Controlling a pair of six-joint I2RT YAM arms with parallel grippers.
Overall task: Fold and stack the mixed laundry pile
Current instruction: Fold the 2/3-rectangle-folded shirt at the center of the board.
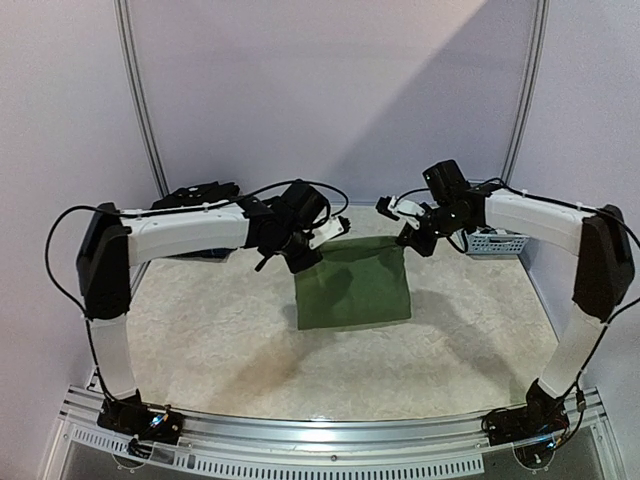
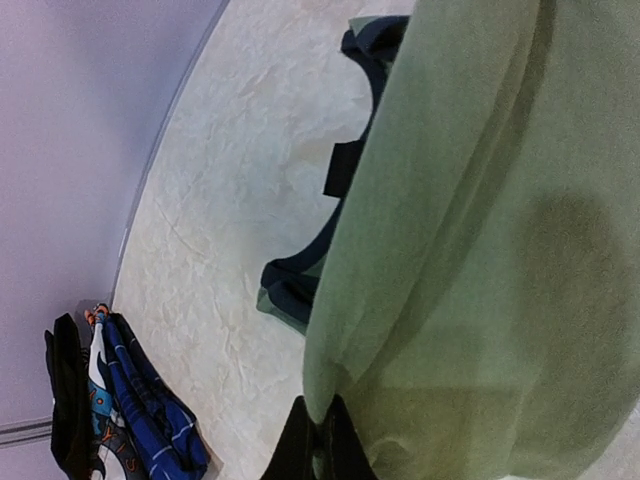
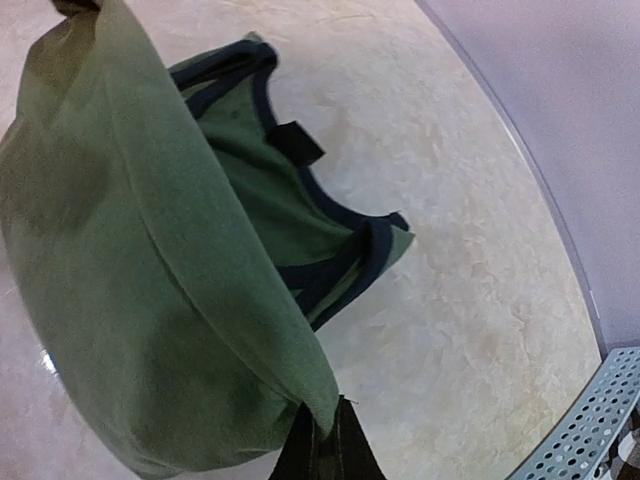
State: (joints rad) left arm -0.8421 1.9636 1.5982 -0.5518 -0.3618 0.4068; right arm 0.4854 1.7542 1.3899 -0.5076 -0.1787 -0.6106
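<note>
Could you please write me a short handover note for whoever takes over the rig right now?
Left hand: shut on one upper corner of the olive-green T-shirt.
Right hand: shut on the other upper corner.
T-shirt: lifted between both hands, with its dark-trimmed neck end lying on the table.
Other garments (black, blue, orange-blue-white print): bunched by the left wall, unfolded.
Basket: far right, behind the right hand.
Done: no folded or stacked piece shows in any view.
Left: probably finish this fold and lay the shirt down, then fold and stack the rest.

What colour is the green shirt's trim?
Dark navy trim on the shirt; right wrist view shows it best.
</note>
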